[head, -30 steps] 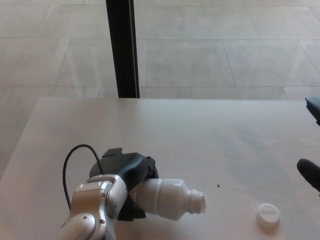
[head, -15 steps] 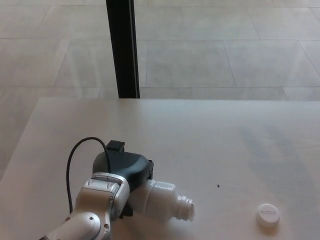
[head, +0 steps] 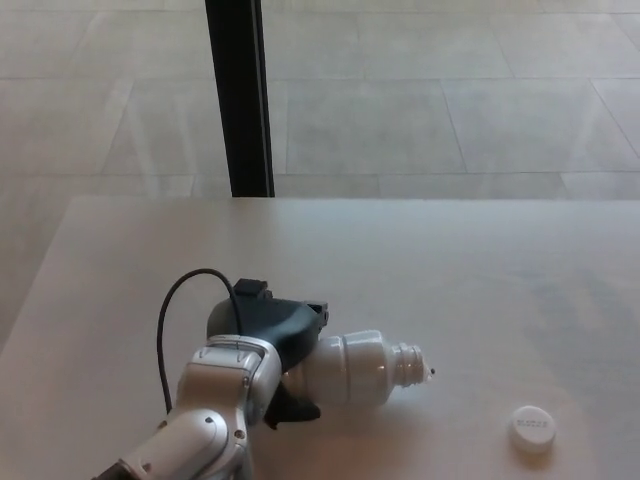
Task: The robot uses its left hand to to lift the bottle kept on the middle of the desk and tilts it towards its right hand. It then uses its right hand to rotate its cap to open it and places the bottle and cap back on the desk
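Since half a second ago the bottle (head: 358, 369) has come up and swung: its open neck pointed down-right toward the desk then, now it lies close to level with the neck aimed toward the robot's right. Left hand (head: 272, 345) and wrist have shifted slightly toward the robot's right and away from the near edge with it. Right hand was at the picture's right edge a second ago, gone from view since. Camera has nudged a little too, going by the black post (head: 238, 97).

Left hand: black fingers wrapped around the bottle's base end, holding it. Silver forearm (head: 215, 420) comes in from the bottom-left corner, a black cable (head: 166, 330) looping off the wrist.

Bottle: white, cap off, thread ring showing on the neck. It sits left of the desk's middle, toward the near edge. Cannot tell whether it hangs just clear of the desk (head: 450, 260) or touches it.

Cap (head: 531, 428): white, round, lying flat on the desk, well apart from the bottle, to the right of the neck and closer to the near edge.

Small dark speck on the desk just beside the bottle's mouth.

Beyond the desk's far edge: pale tiled floor (head: 420, 90), with the post standing at the desk's far-left side.
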